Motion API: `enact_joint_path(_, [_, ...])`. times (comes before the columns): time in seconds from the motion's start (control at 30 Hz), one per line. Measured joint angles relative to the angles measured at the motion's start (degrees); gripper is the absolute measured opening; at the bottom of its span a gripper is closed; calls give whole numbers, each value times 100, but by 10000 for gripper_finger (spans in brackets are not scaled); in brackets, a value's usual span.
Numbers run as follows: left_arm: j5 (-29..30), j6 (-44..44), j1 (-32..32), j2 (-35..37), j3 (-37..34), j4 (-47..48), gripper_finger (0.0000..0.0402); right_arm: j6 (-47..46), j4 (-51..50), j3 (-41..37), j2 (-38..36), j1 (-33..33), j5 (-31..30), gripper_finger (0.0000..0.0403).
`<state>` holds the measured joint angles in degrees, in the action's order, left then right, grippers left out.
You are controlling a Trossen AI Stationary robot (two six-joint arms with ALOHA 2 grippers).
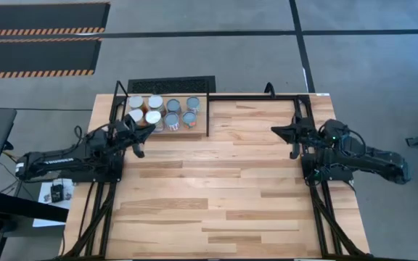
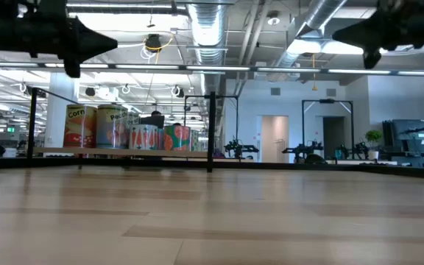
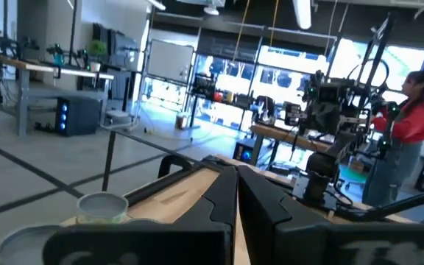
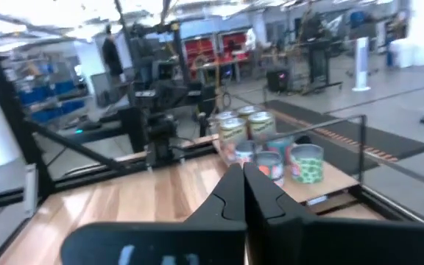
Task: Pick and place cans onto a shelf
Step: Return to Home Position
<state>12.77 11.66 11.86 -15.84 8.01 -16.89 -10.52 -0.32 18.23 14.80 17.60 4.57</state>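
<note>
step in hand: i judge the placing done. eight cans (image 1: 162,110) stand in two rows on the shelf (image 1: 198,129), and only homing the arms remains.
doing it well: i'd draw the left gripper (image 1: 138,145) clear of the shelf frame first, then fold the arm slowly so that no can gets clipped.
left arm pose: reaches in from the left, gripper just beside the shelf's near corner, fingers pressed together, empty.
right arm pose: folded at the right side, right gripper (image 1: 278,131) well apart from the shelf, fingers closed, empty.

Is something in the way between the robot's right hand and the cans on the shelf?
No object lies on the table between the right hand and the cans. Only the thin black frame of the shelf stands on that side.
</note>
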Motion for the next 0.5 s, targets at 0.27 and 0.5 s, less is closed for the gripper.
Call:
enact_joint_path(0.27, [366, 138, 0, 1211, -470, 602, 0, -166, -146, -450, -1227, 295, -96, 18])
enact_joint_path(0.5, [399, 520, 2, 1556, -472, 1504, 0, -164, -281, -452, -1467, 335, -166, 38])
